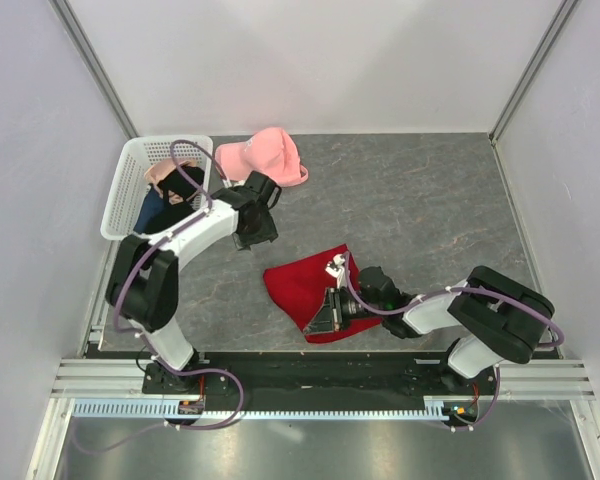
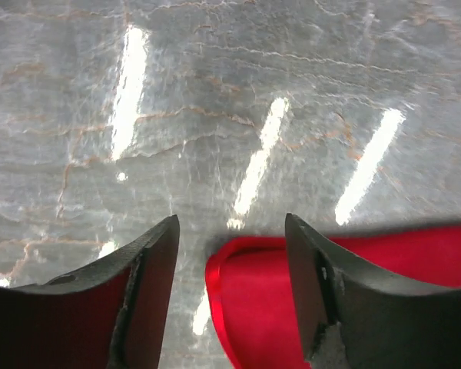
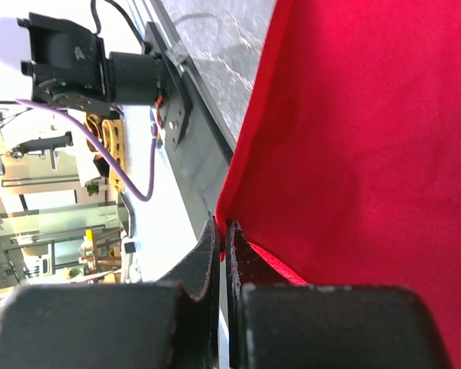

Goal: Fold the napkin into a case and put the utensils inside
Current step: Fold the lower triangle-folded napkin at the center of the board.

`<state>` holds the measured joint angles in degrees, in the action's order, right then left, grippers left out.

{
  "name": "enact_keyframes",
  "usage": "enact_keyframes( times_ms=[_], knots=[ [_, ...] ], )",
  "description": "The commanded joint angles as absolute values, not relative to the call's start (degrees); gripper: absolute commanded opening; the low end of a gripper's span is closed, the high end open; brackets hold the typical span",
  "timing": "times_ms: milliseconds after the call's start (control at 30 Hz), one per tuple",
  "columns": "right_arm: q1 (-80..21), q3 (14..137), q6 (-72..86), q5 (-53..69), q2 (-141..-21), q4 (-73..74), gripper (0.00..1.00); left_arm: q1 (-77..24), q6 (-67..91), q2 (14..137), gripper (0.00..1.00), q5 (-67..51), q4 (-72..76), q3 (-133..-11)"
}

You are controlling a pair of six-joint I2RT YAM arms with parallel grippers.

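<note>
Red napkin (image 1: 302,285) lies near centre of the grey marbled table (image 1: 430,200), one near corner pinched in the right gripper's (image 3: 221,227) clenched jaws. The left gripper (image 2: 230,227) hovers over its far-left edge, jaws released and empty.

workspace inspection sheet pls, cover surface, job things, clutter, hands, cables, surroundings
surface: grey marbled table, glare streaks
job's things: red napkin on the table; utensils nothing seen
clutter: pink cap; white basket holding dark garments
hands: left hand open above the napkin's edge; right hand shut on the napkin's edge
cables: purple cable looping along each arm
surroundings: white walls; metal rail at near edge
</note>
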<state>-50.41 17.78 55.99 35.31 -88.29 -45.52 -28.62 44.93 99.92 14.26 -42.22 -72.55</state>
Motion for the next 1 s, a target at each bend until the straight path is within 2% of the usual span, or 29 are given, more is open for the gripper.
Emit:
enact_keyframes(
  times_ms=[0, 200, 333, 367, 400, 700, 967],
  knots=[
    [-50.54, 21.62, 56.69, 35.07, -89.47, -46.32, 0.0, -28.74, 42.28, 92.03, 0.66, 9.24, -38.41, -69.53],
    [-50.54, 23.99, 56.87, 32.79, -88.33, -43.51, 0.0, -28.48, 49.64, 78.33, 0.68, 0.18, -35.7, -57.06],
    [-50.54, 25.05, 56.87, 31.47, -86.23, -42.19, 0.0, -28.13, 60.7, 68.84, 0.69, -4.66, -29.8, -45.54],
    [-50.45, 25.22, 57.04, 31.55, -86.05, -41.84, 0.0, -28.04, 62.56, 66.64, 0.7, -5.09, -27.97, -44.4],
    [-50.54, 25.31, 56.95, 31.55, -85.96, -41.75, 0.0, -27.78, 64.32, 65.93, 0.78, -5.36, -27.25, -42.47],
    [-50.54, 25.22, 56.51, 31.02, -84.29, -40.69, 0.0, -24.0, 78.82, 72.5, 0.78, -15.73, -15.3, -36.04],
    [-50.54, 25.22, 56.08, 30.59, -84.02, -40.7, 0.0, -23.64, 80.33, 75.5, 0.73, -15.03, -15.73, -35.95]
  ],
)
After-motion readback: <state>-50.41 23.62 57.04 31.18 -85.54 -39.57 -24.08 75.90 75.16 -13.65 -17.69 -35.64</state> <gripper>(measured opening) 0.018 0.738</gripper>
